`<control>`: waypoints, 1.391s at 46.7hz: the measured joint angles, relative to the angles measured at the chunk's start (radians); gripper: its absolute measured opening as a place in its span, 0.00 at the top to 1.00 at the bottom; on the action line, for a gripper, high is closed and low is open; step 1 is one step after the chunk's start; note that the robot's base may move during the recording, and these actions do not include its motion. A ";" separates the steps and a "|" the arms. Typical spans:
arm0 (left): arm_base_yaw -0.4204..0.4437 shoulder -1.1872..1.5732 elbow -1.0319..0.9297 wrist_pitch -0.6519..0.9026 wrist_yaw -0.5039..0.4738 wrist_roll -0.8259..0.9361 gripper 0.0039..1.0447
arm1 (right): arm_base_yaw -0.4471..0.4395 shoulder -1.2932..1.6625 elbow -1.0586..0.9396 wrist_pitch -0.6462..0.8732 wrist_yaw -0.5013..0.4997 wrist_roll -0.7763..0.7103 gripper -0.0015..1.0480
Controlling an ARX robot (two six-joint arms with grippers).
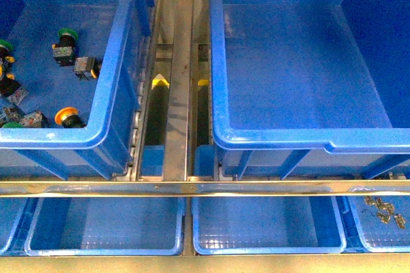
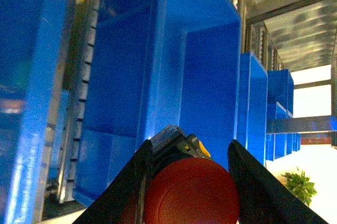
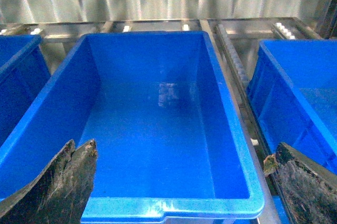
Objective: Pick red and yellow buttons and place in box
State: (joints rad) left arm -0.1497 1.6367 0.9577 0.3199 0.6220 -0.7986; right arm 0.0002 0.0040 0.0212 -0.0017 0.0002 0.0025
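The left gripper [image 2: 190, 149] pinches the red button [image 2: 192, 192] by its red cap. It seems light and rigid, with a slippery cap. The right gripper [image 3: 181, 150] has its jaws spread.

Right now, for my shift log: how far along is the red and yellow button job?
Done: nothing yet. The box shows no buttons in the front view. In hand: the left end effector is shut on the red button, with the box not yet reached. Left: dropping that one in, then fetching the yellow button, which lies in the left crate among green-capped ones.
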 joint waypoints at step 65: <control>-0.478 0.234 0.113 0.105 -0.275 -0.233 0.68 | 0.233 0.757 0.083 0.373 -0.175 -0.237 0.06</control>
State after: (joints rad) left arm -0.6281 1.8706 1.0710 0.4248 0.3466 -1.0313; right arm 0.2329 0.7612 0.1040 0.3714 -0.1753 -0.2340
